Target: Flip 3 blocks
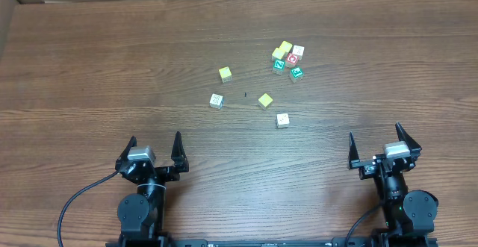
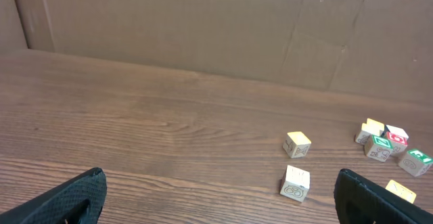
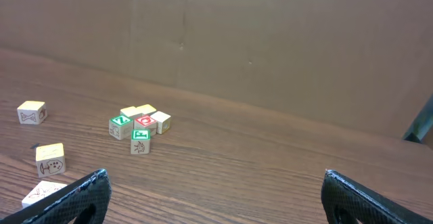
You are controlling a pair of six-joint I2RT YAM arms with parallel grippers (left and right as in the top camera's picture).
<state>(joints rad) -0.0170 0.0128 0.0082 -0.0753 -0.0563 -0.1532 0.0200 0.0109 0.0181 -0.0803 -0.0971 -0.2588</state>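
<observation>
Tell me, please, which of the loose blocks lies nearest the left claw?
The whitish block with a grey pattern: it sits closest in front of the left claw, every other block lying farther back or farther right.

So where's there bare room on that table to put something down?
Bare: the wide stretch left of the whitish block; the right side beyond the cube cluster; the near strip below the cream block, between left arm and right arm. Crowded: that cluster.

Left gripper [image 1: 155, 139] and right gripper [image 1: 374, 131] are black, with pointed fingers [image 1: 178, 147] and a silver housing [image 1: 140, 154] behind each. Black cables [image 1: 75, 201] curl from the grippers.
</observation>
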